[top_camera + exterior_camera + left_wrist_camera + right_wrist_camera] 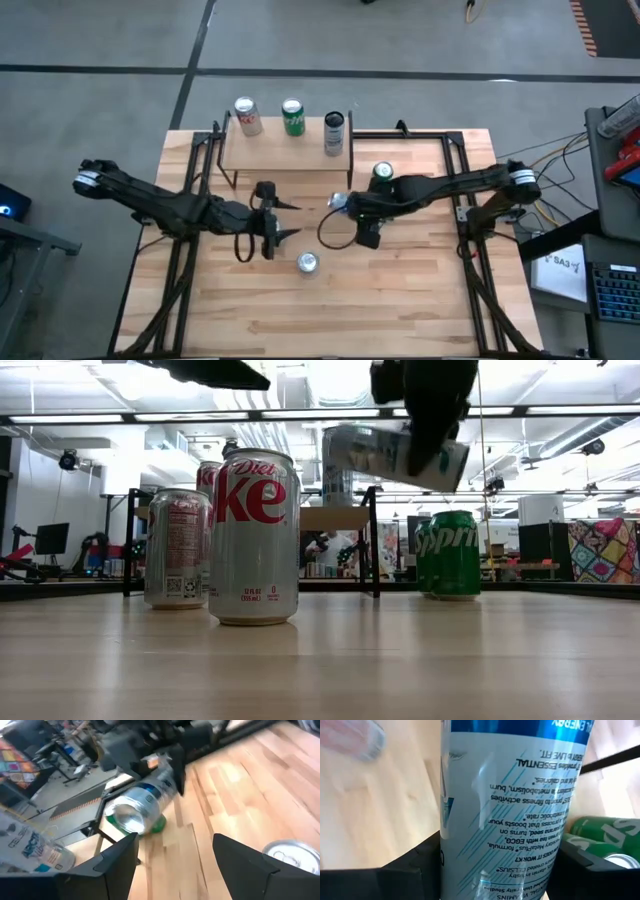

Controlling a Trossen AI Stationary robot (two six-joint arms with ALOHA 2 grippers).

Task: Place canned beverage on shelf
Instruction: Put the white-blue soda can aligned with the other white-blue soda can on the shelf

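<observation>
Canned beverage: slim silver-white aluminium can with blue-teal print (505,805), held on its side above the tabletop, clamped between the two dark fingers of the right gripper (345,206). From the low camera the can (395,455) hangs tilted, clear of the table surface, at about the height of the shelf plank. From the left wrist camera its round silver end (131,814) faces the left arm.

Shelf: small raised light-wood plank on thin black legs (262,152), at the far edge of the table, left of centre. It carries three upright cans in a row: silver-and-red Diet Coke can (246,116), green Sprite can (292,117), silver-white can with dark top (334,133) at the right end. The near strip of the plank is bare wood.

Large light-wood tabletop (400,300): two silver Diet Coke cans stand upright, one near the middle, just nearer than the two grippers, and one under the left gripper; two green cans stand upright beside the right arm, right of the shelf. The near half of the tabletop is open.

Left gripper (282,219): fingers spread apart, grasping nothing, near the table's middle in front of the shelf, facing the right gripper with a gap between them.
</observation>
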